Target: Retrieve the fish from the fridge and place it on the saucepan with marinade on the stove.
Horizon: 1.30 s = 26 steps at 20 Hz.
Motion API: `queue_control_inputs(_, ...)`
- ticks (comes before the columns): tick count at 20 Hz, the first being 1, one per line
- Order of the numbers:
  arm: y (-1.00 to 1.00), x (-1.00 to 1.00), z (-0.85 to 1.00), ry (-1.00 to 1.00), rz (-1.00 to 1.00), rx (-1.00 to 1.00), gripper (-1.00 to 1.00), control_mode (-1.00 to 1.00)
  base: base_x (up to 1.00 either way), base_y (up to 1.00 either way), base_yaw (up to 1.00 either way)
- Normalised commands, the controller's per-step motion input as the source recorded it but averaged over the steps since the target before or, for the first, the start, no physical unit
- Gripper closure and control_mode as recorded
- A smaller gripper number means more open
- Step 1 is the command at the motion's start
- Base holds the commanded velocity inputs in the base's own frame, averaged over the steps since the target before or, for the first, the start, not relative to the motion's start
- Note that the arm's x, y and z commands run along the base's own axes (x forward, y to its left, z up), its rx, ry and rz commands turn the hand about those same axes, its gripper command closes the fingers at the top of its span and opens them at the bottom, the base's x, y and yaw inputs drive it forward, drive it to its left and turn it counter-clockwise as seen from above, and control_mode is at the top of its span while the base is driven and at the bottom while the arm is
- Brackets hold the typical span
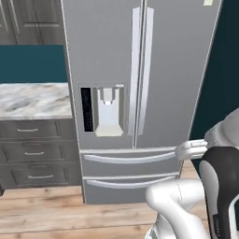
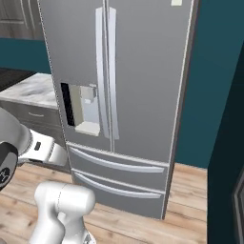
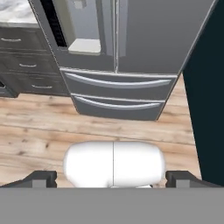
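Observation:
The fridge (image 1: 177,70) stands straight ahead, tall and silver-grey, with both doors and both lower drawers (image 1: 128,161) shut. Its long vertical handles (image 2: 106,71) meet at the middle, and the water dispenser panel (image 2: 86,112) sits in the left door. In the hand view the fridge (image 3: 148,39) fills the top, seen from high over the floor. My gripper (image 3: 112,178) is open, its dark fingertips (image 3: 43,177) far apart at the bottom with nothing between them, well short of the fridge. The fish is hidden. The saucepan is out of view, and only the stove's dark edge shows at the far left.
A marble counter (image 1: 32,100) over dark grey drawers (image 1: 35,154) adjoins the fridge on the left. A teal wall (image 2: 209,95) and a dark panel (image 2: 233,143) close off the right. Wooden floor (image 3: 43,127) lies in front.

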Motion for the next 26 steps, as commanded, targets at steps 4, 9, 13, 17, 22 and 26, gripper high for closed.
queue_control_inputs(4,0.0,0.0,0.0,0.0,0.0,0.0,-1.0,1.0,0.06,-0.23,-0.17)
queue_control_inputs(9,0.0,0.0,0.0,0.0,0.0,0.0,-1.0,1.0,0.0,0.0,-0.12)
queue_control_inputs(13,0.0,0.0,0.0,0.0,0.0,0.0,-1.0,1.0,0.0,0.1,-0.03)
queue_control_inputs(17,0.0,0.0,0.0,0.0,0.0,0.0,-1.0,1.0,0.0,0.22,0.0)
queue_control_inputs(22,0.0,0.0,0.0,0.0,0.0,0.0,-1.0,1.0,0.0,0.3,0.0)
queue_control_inputs(26,0.0,0.0,0.0,0.0,0.0,0.0,-1.0,1.0,0.03,0.41,0.0)
